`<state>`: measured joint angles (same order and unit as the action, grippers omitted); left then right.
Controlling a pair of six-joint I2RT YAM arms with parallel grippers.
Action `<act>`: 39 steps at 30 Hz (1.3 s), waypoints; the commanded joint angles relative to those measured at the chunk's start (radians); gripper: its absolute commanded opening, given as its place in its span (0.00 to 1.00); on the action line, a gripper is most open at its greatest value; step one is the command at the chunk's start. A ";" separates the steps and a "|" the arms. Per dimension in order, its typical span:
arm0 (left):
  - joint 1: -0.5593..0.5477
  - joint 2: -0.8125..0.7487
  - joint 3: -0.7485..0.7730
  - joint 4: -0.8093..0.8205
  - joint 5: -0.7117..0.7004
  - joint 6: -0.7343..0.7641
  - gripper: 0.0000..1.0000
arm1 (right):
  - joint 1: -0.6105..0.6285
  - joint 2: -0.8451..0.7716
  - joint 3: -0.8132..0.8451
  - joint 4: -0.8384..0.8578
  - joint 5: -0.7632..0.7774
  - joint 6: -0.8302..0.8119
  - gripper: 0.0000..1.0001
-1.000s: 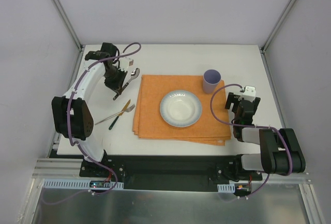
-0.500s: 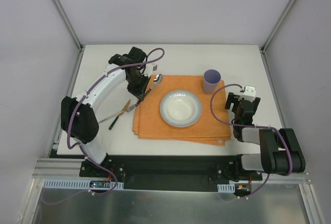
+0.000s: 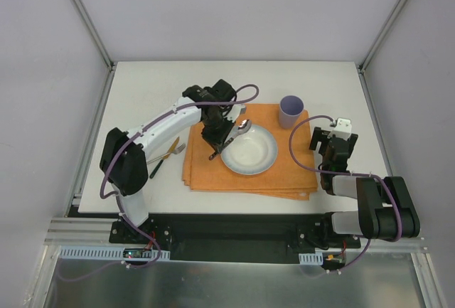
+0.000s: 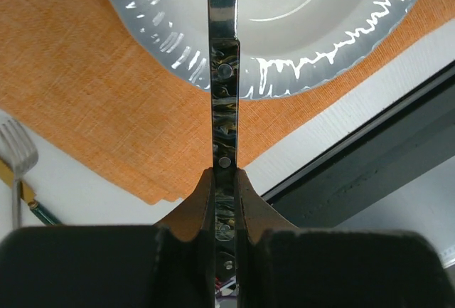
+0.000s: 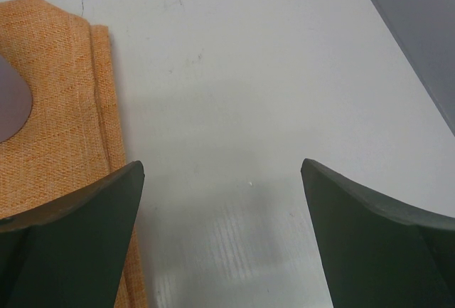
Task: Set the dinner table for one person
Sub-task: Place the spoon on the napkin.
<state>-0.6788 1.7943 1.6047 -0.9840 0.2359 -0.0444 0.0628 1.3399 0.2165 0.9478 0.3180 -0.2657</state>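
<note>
The left gripper (image 4: pixel 225 188) is pinched tight on the dark, riveted handle of a spoon (image 4: pixel 223 73), fingers pressed against both flat sides. From the left wrist view the handle runs straight out from the jaws and over the near rim of the white bowl (image 4: pixel 334 34). From above, the spoon (image 3: pixel 242 125) is tilted, with its rounded silver end over the bowl's (image 3: pixel 250 157) far-left rim and the handle's tail sticking out past the bowl's left side. Whether the spoon touches the bowl cannot be told.

The bowl sits in the middle of a folded orange placemat (image 3: pixel 284 173), which spreads out on all sides of it. The placemat lies on the dinner table (image 3: pixel 327 84), so the tabletop is below the left gripper, with the cloth and bowl in between. Bare white tabletop shows to the left of the bowl, beyond the placemat's edge. There lie a fork (image 3: pixel 175 150) and a yellowish utensil with a dark handle (image 3: pixel 157 168), crossed over each other. A lilac cup (image 3: pixel 290 111) stands upright beyond the bowl to its right, on the placemat's far right corner.

The right gripper (image 5: pixel 222 169) hangs to the right of the bowl, past the placemat's (image 5: pixel 57 87) right edge, its fingers spread wide with nothing between them. The dinner table (image 5: pixel 234 73) lies bare directly under that gap.
</note>
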 commanded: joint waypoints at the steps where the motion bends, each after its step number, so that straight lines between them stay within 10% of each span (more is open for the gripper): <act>1: -0.047 -0.029 -0.043 -0.008 0.029 -0.011 0.00 | 0.000 -0.013 0.003 0.062 0.013 0.002 0.96; 13: -0.099 -0.021 -0.233 0.019 0.022 0.035 0.00 | 0.003 -0.013 0.003 0.060 0.015 0.002 0.96; 32: -0.099 0.154 0.004 0.036 -0.064 0.067 0.00 | 0.000 -0.013 0.003 0.060 0.013 0.002 0.96; 39: -0.099 0.128 0.047 0.048 -0.090 0.057 0.63 | 0.000 -0.013 0.003 0.060 0.013 0.002 0.96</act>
<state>-0.7727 1.9545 1.6062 -0.9287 0.1730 0.0193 0.0631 1.3399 0.2165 0.9478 0.3180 -0.2657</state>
